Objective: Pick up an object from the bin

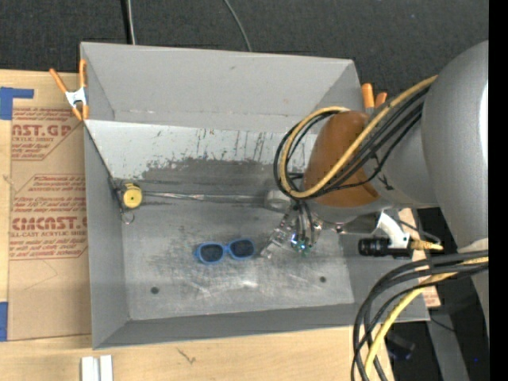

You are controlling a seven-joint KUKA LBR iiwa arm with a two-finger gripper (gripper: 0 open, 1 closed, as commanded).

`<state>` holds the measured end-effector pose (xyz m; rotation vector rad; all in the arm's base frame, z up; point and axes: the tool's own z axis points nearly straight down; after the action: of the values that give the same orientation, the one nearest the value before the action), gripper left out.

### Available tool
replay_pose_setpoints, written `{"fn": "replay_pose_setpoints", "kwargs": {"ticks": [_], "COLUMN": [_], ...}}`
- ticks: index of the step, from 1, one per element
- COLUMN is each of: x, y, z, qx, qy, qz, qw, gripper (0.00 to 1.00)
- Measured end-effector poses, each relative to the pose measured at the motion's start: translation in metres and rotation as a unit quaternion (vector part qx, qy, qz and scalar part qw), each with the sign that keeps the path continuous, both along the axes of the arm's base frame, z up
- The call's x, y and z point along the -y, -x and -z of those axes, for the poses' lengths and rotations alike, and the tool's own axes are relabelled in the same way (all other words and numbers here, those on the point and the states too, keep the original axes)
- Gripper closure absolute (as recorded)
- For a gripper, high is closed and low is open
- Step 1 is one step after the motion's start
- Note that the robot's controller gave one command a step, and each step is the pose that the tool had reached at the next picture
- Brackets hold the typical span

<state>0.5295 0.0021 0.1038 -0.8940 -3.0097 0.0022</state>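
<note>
The claw (300, 238) hangs low over the floor of the bin (238, 86), near its right wall, under the arm's orange cover (341, 161); whether it is apart or together cannot be told. Just beside it, toward the bin's middle, lie blue sunglasses (226, 251), their long axis running along the near wall. A yellow round piece (131, 197) sits well apart by the left wall.

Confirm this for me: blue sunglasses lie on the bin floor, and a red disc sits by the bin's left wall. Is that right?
Not quite. The disc by the left wall is yellow, not red, as the camera view shows. The blue sunglasses do lie on the bin floor.
</note>
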Motion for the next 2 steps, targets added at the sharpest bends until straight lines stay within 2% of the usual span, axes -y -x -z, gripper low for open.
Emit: {"fn": "replay_pose_setpoints", "kwargs": {"ticks": [1, 2], "x": [0.072, 0.157], "y": [0.028, 0.049], "z": [-0.007, -0.023], "qx": [-0.0002, 0.0011], "qy": [0.001, 0.001], "qz": [-0.122, -0.196], "qw": [0.9925, 0.9807], "gripper": [1.00, 1.00]}}
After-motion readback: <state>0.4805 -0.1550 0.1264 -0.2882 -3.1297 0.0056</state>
